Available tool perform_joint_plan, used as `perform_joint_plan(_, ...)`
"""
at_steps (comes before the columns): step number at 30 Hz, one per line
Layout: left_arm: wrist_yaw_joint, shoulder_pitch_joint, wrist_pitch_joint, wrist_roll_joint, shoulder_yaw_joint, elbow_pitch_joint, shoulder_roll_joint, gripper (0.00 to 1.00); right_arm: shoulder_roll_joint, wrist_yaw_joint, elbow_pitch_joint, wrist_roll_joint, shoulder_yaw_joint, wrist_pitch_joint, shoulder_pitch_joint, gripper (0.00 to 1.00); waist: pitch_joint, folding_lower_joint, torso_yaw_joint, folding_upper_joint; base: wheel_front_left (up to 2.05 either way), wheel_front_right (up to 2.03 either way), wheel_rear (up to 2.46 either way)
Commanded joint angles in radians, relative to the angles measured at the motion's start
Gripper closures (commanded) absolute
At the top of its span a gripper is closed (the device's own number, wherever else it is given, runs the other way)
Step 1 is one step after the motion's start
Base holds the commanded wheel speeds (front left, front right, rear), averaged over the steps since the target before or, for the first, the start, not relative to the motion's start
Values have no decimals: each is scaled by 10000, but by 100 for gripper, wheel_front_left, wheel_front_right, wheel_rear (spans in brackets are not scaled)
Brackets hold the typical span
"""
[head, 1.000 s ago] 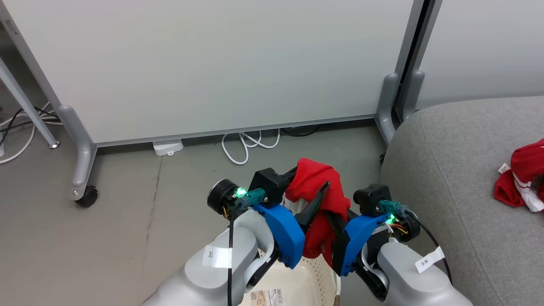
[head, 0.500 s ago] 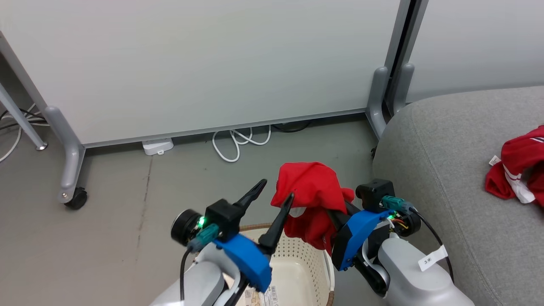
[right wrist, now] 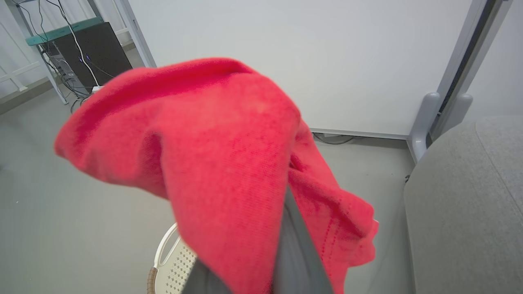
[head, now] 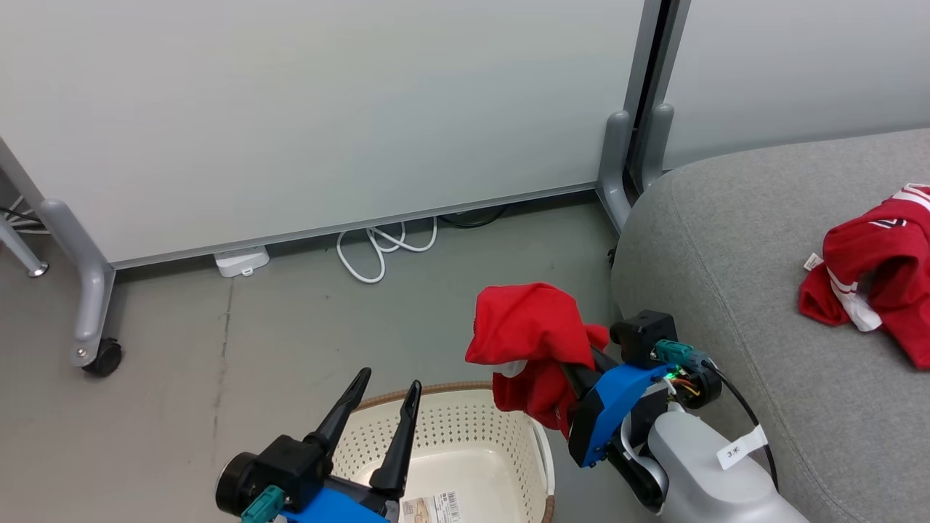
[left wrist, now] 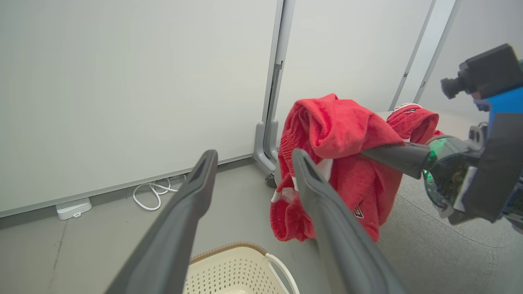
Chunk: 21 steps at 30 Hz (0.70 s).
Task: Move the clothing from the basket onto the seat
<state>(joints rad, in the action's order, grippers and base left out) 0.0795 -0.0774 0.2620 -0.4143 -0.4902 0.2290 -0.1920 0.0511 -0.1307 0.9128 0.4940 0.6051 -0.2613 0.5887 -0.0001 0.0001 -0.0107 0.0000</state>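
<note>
One piece of red clothing [head: 527, 330] hangs from my right gripper [head: 563, 363], which is shut on it above the far right rim of the cream basket [head: 476, 428]; the cloth hides the fingertips. The right wrist view shows the same clothing [right wrist: 220, 163] draped over a dark finger [right wrist: 294, 253]. My left gripper [head: 389, 379] stands open over the basket's near left part, apart from the cloth and holding nothing, its fingers spread in the left wrist view [left wrist: 254, 157]. A second red garment with white stripes [head: 879, 269] lies on the grey seat [head: 726, 290] at the right.
White partition panels [head: 327, 109] on grey caster feet [head: 91, 319] stand behind the basket. A white cable loop [head: 378, 250] and a small white box [head: 240, 260] lie at their base on the grey floor. A paper label [head: 429, 507] lies inside the basket.
My left gripper has drawn away from the hanging clothing, down and to the left over the basket, staying open. The right gripper keeps its grip. The camera has swung right.
</note>
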Motion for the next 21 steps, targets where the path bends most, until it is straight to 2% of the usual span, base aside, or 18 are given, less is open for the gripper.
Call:
perform_joint_plan(1, 72, 81, 41, 125, 212, -67, 51, 0, -11, -1, -47, -8, -49, -54, -137, 100, 7, -1, -25, 0, 0, 0, 0)
perform_joint_plan(9, 379, 442, 36, 858, 1025, 10, 478, 0, -10, -1, -112, -22, -120, -54, -130, 100, 63, -1, -443, 0, 0, 0, 0)
perform_joint_plan(21, 521, 402, 36, 1309, 1330, 36, 747, 0, -10, -1, -235, -128, -270, -54, -122, 100, 257, -1, -2178, 0, 0, 0, 0)
